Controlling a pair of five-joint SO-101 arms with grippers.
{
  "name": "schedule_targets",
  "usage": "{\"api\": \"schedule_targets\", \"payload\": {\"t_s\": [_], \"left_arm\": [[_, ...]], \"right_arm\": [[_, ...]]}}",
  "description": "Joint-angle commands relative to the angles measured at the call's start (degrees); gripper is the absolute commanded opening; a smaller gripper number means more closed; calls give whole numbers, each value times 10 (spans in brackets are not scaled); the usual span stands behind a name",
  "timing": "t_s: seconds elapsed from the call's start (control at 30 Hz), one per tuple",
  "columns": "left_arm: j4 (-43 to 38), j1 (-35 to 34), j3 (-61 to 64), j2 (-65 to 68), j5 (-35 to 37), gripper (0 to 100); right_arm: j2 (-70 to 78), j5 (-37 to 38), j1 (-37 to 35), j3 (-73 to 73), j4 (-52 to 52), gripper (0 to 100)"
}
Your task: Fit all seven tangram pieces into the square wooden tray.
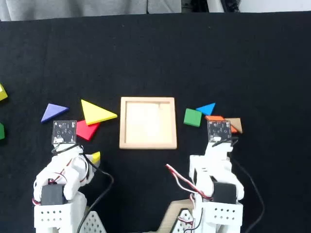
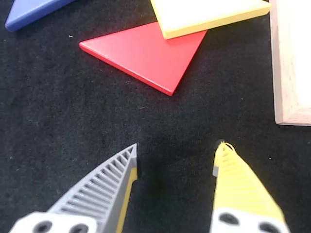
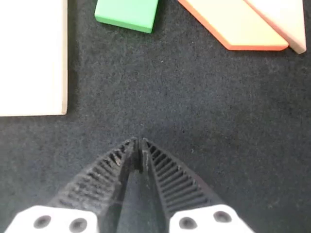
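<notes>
Black cloth (image 1: 155, 58) covers the table, grey backdrop (image 1: 73, 7) behind. Wooden tray (image 1: 148, 122) sits centre. Yellow triangle (image 1: 97, 112) and red triangle (image 1: 87, 130) lie left of it, green square (image 1: 192, 117) right. Left gripper (image 2: 178, 145) jaws part open over cloth. Right gripper (image 3: 138, 141) jaws closed, holding nothing.

On the black table (image 1: 155, 58) lie the wooden tray (image 1: 148, 144), a yellow triangle (image 1: 96, 113), a red triangle (image 1: 86, 130) and a green square (image 1: 192, 117).
</notes>
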Motion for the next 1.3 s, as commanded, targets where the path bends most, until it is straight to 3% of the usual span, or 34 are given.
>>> {"api": "schedule_targets", "payload": {"t_s": [0.0,0.13,1.03,1.17,1.27], "left_arm": [[4,-47,11,1,-3,95],[4,-47,11,-3,-3,153],[4,-47,11,-4,-3,151],[4,-46,11,-4,-3,36],[4,-47,11,-4,-3,36]], "right_arm": [[-51,3,-8,-2,4,12],[-51,3,-8,-2,4,12],[-51,3,-9,-2,3,12],[-51,3,-6,-2,3,12],[-51,3,-5,-2,3,12]]}}
